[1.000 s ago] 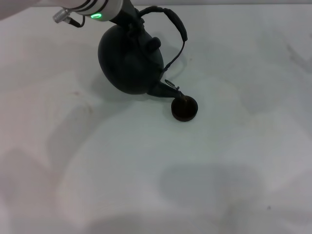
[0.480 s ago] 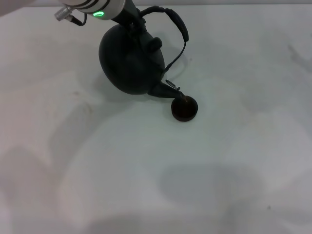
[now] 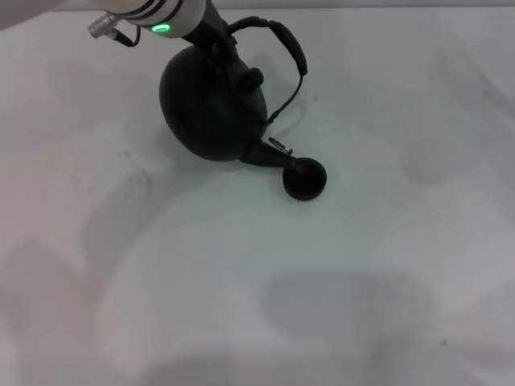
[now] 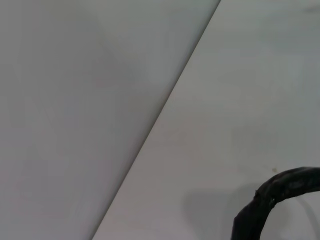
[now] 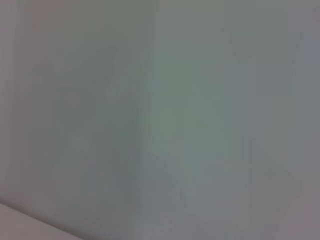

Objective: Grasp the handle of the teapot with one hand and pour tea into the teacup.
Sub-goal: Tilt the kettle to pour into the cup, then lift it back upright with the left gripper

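Held above table, far left of centre: teapot, round and matte black, tilted toward the near right, lid knob showing on its upper right side.
Spout: short, pointed, aimed down and to the right, tip just beside the rim of the teacup; whether touching, cannot tell.
Teacup: small, black, upright on the table, to the near right of the teapot body, clear of it except at the spout.
Handle: black arched bail, swung out to the upper right of the pot; a rough curved stretch also visible in the left wrist view against the pale surface.
Left gripper: at the top of the teapot where the bail meets the body, reaching in from the upper left corner, green light lit on the wrist; fingers dark against dark pot, clenched on it.
Right gripper: out of the head view; right wrist view only a pale blank surface.
Far edge: table boundary close behind the teapot and arm, running along the top of the head view; seen as a diagonal line in the left wrist view.
Open room: wide bare white surface to the right of the teacup and across the whole near half of the table.
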Robot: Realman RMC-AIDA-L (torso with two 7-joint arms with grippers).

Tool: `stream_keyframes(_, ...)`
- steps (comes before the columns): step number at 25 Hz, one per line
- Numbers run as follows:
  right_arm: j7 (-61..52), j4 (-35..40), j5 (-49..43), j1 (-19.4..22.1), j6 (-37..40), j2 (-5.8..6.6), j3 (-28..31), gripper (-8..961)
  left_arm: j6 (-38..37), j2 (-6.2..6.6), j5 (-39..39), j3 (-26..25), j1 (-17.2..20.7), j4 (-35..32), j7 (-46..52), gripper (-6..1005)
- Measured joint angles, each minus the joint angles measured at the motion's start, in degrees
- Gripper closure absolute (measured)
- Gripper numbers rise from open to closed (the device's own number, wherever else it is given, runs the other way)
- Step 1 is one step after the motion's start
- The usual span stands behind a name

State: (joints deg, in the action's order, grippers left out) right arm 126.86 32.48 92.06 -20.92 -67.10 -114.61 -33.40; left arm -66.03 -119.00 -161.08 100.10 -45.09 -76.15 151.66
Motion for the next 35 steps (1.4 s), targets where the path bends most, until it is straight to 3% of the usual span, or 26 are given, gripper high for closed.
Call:
stream_keyframes(19, 0.31, -0.67, 0.14, -0.09, 1.00, 0.09, 0.00, 108, 0.73, -0.18, 0.21, -0.41, 0.83, -0.05, 2.78, 873)
stream_keyframes(27, 0.31, -0.67, 0.07, -0.34, 1.35, 0.09, -0.01, 108, 4.24, -0.01, 9.23, -5.17, 7.54, -2.80, 0.88, 873)
stream_keyframes(35, -0.13, -0.67, -0.28, -0.70, 1.85, 0.09, -0.65, 108, 7.69, 0.02, 11.51, -7.94, 15.78, -7.01, -0.98, 873)
